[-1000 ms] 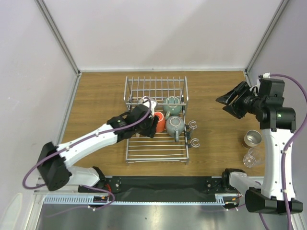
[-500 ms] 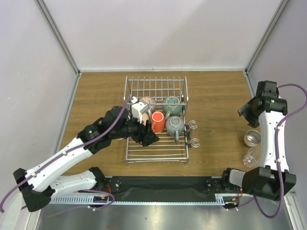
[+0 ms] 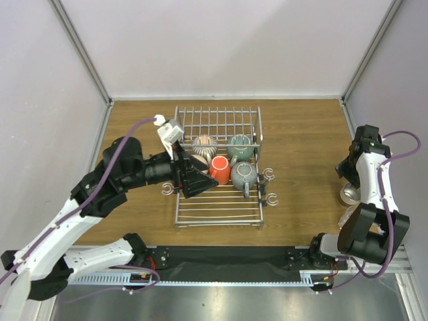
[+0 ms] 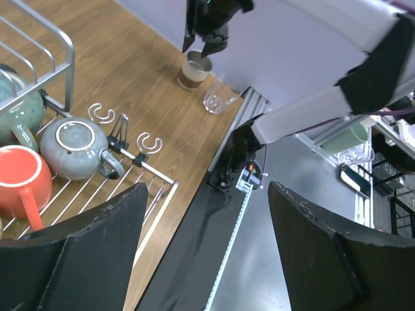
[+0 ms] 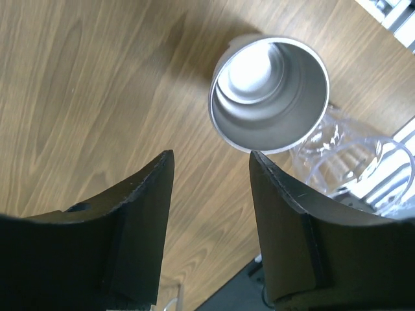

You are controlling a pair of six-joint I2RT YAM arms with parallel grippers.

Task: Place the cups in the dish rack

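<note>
The silver wire dish rack (image 3: 217,207) holds a ribbed cup (image 3: 202,144), a teal-green mug (image 3: 239,147), a red-orange mug (image 3: 219,169) and a grey-green mug (image 3: 244,175). My left gripper (image 3: 194,180) is open and empty, raised over the rack's left side, beside the red-orange mug (image 4: 23,184). My right gripper (image 3: 346,172) is open and empty, pointing down just short of the shiny metal cup (image 5: 269,97), which stands upright on the table (image 3: 348,196). A clear glass (image 5: 350,159) stands right in front of it and is partly hidden by the arm in the top view.
Small wire hooks (image 3: 269,187) stick out from the rack's right side, and more from its left (image 3: 166,190). The grey-green mug (image 4: 74,146) lies near the rack's right edge. The right wall is close to the metal cup. The black base strip (image 3: 221,257) runs along the near edge.
My left arm rose and drew back left from the red-orange mug, which stays in the rack. My right arm swung down and right, and its gripper now hangs by the metal cup.
</note>
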